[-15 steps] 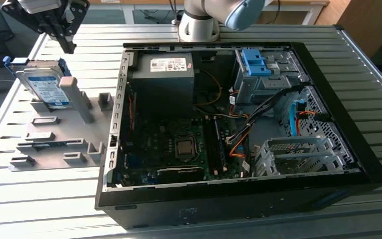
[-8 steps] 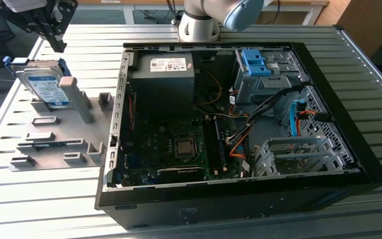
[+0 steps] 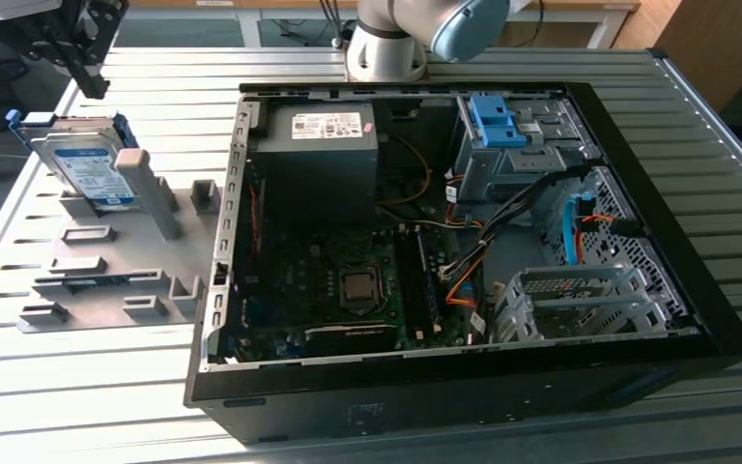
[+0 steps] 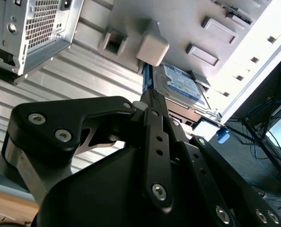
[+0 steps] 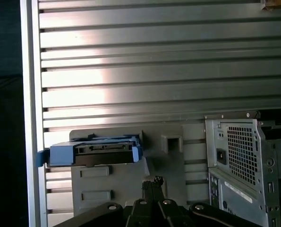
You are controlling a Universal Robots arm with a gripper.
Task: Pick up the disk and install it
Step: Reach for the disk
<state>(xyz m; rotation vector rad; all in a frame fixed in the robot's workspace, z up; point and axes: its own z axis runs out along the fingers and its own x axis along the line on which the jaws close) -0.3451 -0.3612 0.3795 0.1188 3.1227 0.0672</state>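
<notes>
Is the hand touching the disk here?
Apart. In the exterior view the hand hangs above the disk; a strip of table shows between them.

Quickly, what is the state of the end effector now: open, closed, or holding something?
End effector: closed, holding nothing; the disk stands on the grey fixture.
</notes>
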